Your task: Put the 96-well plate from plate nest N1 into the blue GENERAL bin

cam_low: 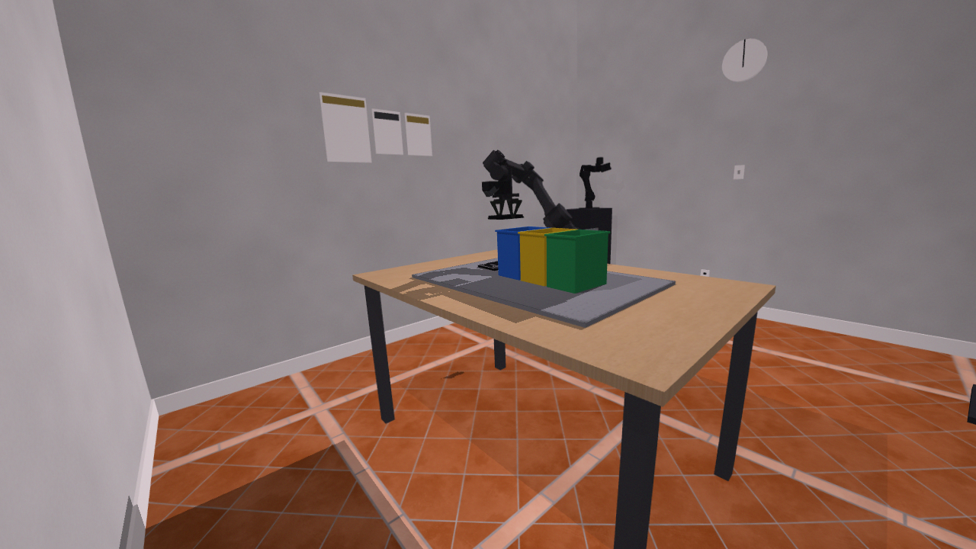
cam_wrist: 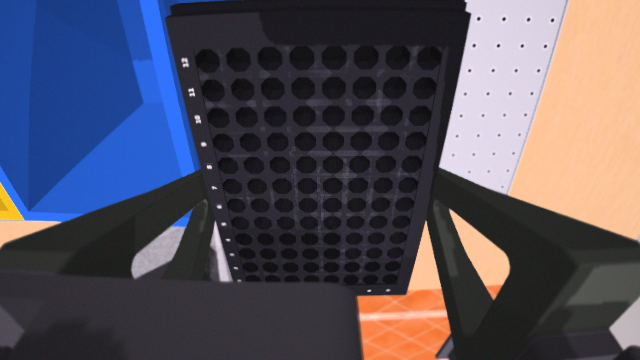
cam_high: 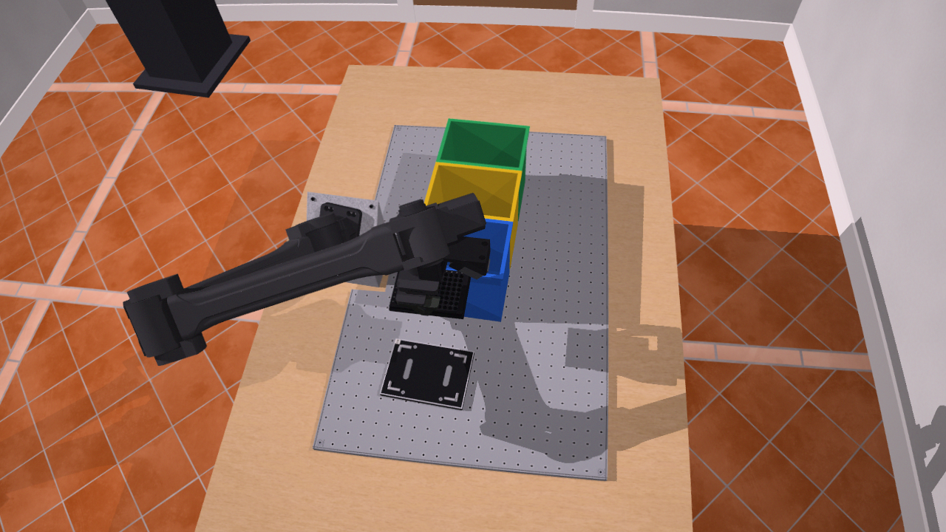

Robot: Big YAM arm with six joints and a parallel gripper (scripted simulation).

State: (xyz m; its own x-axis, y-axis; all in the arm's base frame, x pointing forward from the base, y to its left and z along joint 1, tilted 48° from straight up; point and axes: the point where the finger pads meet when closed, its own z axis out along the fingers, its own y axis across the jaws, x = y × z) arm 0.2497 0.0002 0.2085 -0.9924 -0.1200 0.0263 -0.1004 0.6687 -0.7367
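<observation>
The gripper is clamping the plate across its short width, fingers standing wide and pressing on the two long edges. The plate is riding in the air, held roughly flat, its wells facing up toward the wrist camera and the row numbers running down its left edge.

From the top, the plate is hanging at the near left corner of the blue bin, partly over the rim and partly over the grey pegboard beside it. It is not inside the bin. The arm is reaching in from the left of the table, its wrist sitting over the blue bin's opening.

The nest is lying bare on the pegboard, well apart from the plate, white corner marks showing.

From the side, the gripper is hovering above the blue bin. The yellow bin and green bin are standing next to it in a row, touching, all three upright.
</observation>
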